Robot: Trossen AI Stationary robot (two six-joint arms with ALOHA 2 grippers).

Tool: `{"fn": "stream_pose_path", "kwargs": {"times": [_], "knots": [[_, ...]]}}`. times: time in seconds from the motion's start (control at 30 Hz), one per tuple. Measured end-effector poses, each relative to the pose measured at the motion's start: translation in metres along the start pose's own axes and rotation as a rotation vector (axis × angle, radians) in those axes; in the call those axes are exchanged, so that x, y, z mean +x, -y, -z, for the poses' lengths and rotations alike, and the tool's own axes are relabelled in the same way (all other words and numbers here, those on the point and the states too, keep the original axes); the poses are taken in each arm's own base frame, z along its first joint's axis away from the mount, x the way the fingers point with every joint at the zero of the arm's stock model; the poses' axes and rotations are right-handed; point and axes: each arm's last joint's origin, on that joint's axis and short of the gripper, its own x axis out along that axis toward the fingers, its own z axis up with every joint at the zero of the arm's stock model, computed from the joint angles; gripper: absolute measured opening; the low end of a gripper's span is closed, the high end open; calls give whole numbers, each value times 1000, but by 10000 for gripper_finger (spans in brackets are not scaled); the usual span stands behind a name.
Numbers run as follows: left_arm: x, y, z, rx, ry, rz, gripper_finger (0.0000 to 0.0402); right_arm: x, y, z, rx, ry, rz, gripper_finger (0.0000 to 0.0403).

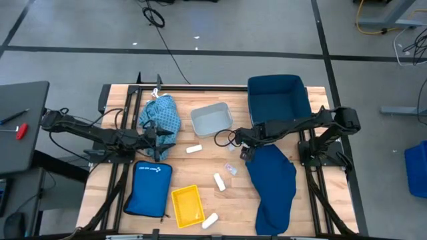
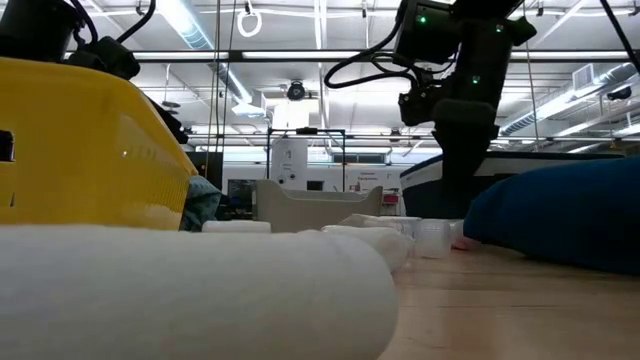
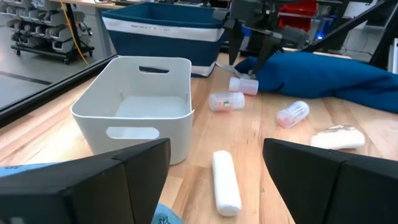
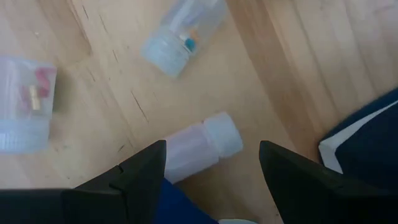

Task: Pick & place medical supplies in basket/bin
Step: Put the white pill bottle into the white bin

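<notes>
Clear vial [image 4: 202, 148] lies on the surface at frame centre, under the right end effector [image 4: 211, 163], fingers spread, nothing gripped. We judge work barely begun: white bin [image 1: 211, 119] empty, rolls, cloths unplaced. Left end effector [image 1: 162, 137] open, centre-left.

Three white rolls [image 1: 193, 149], three clear vials [image 1: 230, 169], two cloths [image 1: 273, 187], three bins [image 1: 211, 119]

Bright overhead light, blurry foregrnd.
</notes>
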Motion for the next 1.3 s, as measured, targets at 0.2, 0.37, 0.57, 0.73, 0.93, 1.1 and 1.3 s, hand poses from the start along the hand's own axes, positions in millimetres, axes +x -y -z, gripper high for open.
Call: {"fn": "stream_pose_path", "kwargs": {"times": [0.2, 0.37, 0.57, 0.73, 0.93, 1.1, 1.3], "knots": [[0, 1, -4, 7, 39, 17, 261, -1, -13, 2, 41, 5, -91, 270], [0, 2, -6, 23, 58, 40, 261, -4, -27, 5, 34, 27, -130, 270], [0, 2, -7, 25, 62, 41, 261, -3, -21, 12, 55, -14, -23, 256], [0, 2, -7, 26, 62, 41, 261, -1, -22, 12, 53, -23, -14, 242], [0, 2, -7, 26, 62, 42, 261, 8, -36, 21, 50, -101, -45, 238], [0, 2, -6, 28, 59, 41, 261, 18, -51, 41, 51, -240, 4, 238], [0, 2, -7, 28, 61, 52, 261, 16, -67, 68, 93, -408, 47, 238]]}}
